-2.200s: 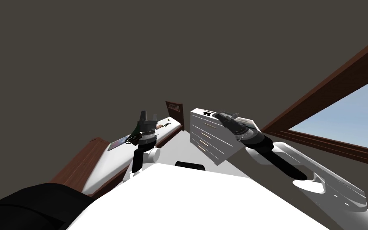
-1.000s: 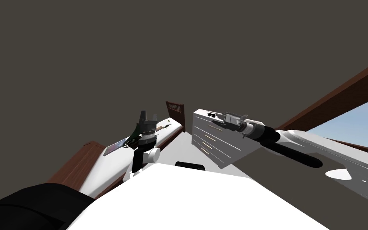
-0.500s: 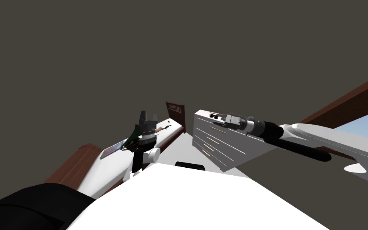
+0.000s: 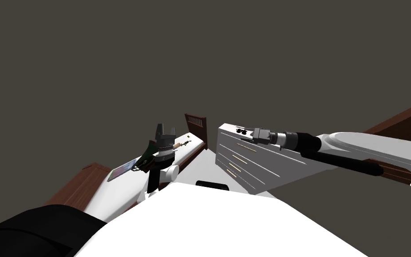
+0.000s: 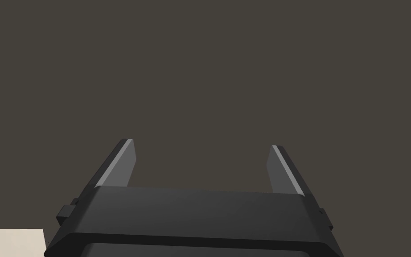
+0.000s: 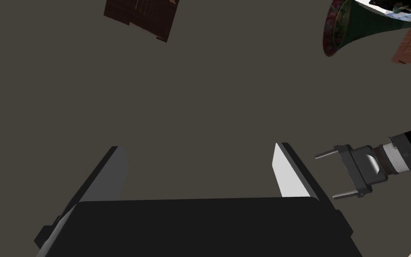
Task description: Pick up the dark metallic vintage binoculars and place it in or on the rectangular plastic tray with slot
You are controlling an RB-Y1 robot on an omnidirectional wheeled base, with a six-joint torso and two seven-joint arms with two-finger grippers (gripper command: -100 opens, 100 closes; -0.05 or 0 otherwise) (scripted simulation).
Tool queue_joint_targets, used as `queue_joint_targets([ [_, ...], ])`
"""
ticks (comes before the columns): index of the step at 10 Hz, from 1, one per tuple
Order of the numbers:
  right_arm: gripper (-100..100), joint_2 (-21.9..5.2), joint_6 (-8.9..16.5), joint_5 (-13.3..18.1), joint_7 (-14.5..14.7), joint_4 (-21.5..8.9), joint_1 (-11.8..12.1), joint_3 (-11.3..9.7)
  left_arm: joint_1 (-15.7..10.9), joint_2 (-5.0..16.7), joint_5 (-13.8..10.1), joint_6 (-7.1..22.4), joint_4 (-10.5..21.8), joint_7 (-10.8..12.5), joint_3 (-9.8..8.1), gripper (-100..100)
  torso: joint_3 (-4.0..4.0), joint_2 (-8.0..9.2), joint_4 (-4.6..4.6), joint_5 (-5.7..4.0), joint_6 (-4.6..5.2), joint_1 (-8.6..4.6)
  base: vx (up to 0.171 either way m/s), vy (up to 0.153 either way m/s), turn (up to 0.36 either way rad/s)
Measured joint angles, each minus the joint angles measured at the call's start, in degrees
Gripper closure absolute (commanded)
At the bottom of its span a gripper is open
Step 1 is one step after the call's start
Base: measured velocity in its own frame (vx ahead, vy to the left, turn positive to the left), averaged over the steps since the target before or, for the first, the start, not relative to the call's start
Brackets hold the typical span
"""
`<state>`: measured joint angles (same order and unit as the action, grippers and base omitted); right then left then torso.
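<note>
Right gripper (image 6: 200, 149) wide open, nothing between its fingers, held over the top of the white dresser (image 4: 253, 164). Small dark binoculars (image 4: 241, 131) sit on that top just ahead of its fingertips. Left gripper (image 5: 202, 143) also wide open, raised beside the bed (image 4: 111, 192).

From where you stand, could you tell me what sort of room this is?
Most likely a bedroom: a bed with a white mattress and a dark wooden frame, and a white chest of drawers standing beside it.
</note>
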<state>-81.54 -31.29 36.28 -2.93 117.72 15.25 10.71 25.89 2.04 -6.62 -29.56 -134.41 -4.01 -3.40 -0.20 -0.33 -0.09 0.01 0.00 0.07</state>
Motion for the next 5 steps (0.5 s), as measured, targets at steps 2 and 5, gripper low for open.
queue_joint_targets([
  [2, -100, -2.91, -0.58, 1.36, 0.87, -1.45, 0.4, 0.39, 0.0, 0.0, 0.0, 0.0, 0.0, 0.0, 0.0, 0, -0.02, -0.04, -0.01, -0.01, 0.0, -0.04, 0.1, 0.023, -0.003],
  [5, -100, -7.58, -1.0, 3.49, 1.91, -3.45, 0.75, 0.49, 0.0, 0.0, 0.0, 0.0, 0.0, 0.0, 0.0, 0, -0.04, -0.07, -0.02, 0.0, 0.0, 0.0, 0.087, 0.025, -0.003],
])
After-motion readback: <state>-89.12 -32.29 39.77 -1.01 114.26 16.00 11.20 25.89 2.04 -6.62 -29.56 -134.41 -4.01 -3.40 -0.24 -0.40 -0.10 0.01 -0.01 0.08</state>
